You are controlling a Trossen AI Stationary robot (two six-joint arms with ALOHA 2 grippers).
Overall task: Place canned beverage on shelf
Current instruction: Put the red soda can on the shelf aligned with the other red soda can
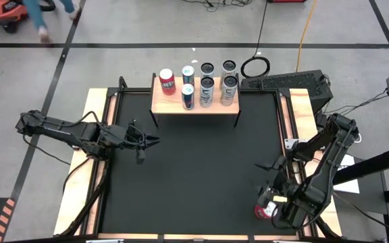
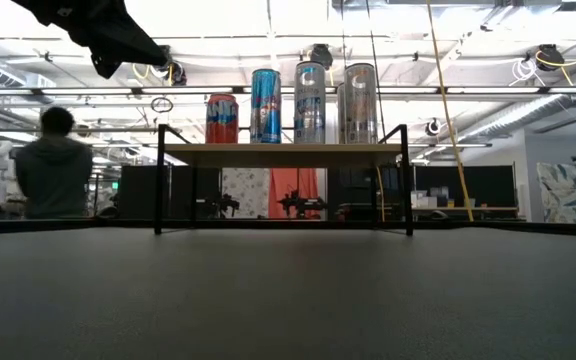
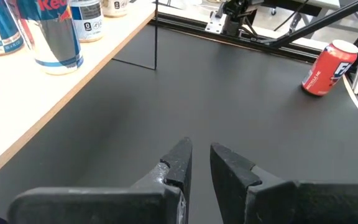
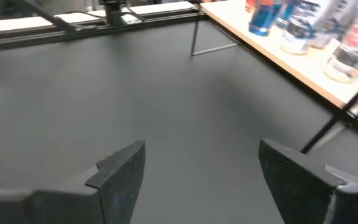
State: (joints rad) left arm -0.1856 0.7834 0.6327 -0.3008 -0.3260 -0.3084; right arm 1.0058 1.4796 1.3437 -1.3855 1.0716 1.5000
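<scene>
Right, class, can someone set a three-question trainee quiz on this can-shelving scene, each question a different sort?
1. True or false: the right gripper is closed around a can.
2. Where does the lone red can stand?
A. Upright on the table, near the right gripper
B. Between the left gripper's fingers
C. Lying under the shelf
3. How many cans are on the shelf in the high view?

Key:
1. False. Its fingers are wide apart with nothing between them.
2. A
3. Seven
</scene>
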